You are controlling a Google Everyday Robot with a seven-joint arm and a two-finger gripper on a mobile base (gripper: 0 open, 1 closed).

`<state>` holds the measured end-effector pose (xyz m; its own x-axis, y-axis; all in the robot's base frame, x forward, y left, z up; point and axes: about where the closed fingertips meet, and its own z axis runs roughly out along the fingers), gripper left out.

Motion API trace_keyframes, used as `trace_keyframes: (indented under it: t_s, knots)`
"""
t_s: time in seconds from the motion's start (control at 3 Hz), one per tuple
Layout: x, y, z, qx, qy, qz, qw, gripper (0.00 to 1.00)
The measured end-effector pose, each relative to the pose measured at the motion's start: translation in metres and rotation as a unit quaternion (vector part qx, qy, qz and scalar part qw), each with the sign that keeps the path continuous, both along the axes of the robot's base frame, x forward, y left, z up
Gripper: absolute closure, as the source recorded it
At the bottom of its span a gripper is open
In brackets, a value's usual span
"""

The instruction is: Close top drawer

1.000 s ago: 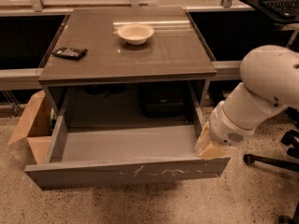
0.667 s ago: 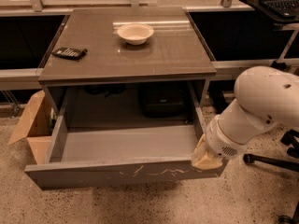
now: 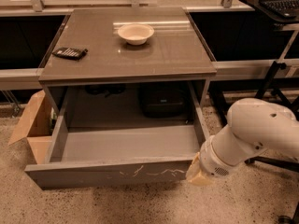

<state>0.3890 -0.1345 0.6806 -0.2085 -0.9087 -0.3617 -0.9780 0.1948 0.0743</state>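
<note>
The top drawer is a wide shallow grey drawer, pulled far out of the cabinet and holding dark things at the back. Its flat front panel carries pale squiggly scratches near the middle right. My gripper hangs at the end of the white arm, right at the drawer front's right end, low near the floor. Only its tan tip shows and it seems to touch the panel's right edge.
The cabinet top holds a cream bowl and a black remote. A dark bag sits in the back of the drawer. A cardboard box stands at the left. A chair base and a laptop desk are at the right.
The arm has swung left and down, bringing the gripper from beside the drawer's right side to the right end of its front panel. The drawer stays open.
</note>
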Motion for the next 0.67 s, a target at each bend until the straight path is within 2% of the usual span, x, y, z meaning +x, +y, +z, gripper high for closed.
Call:
trace_keyframes:
  t_s: [0.33,0.67]
  knots:
    - [0.004,0.004,-0.021,0.01,0.009,-0.003,0.9999,0.76]
    - [0.029,-0.001,-0.034,0.015,-0.005,-0.001,0.9999,0.45]
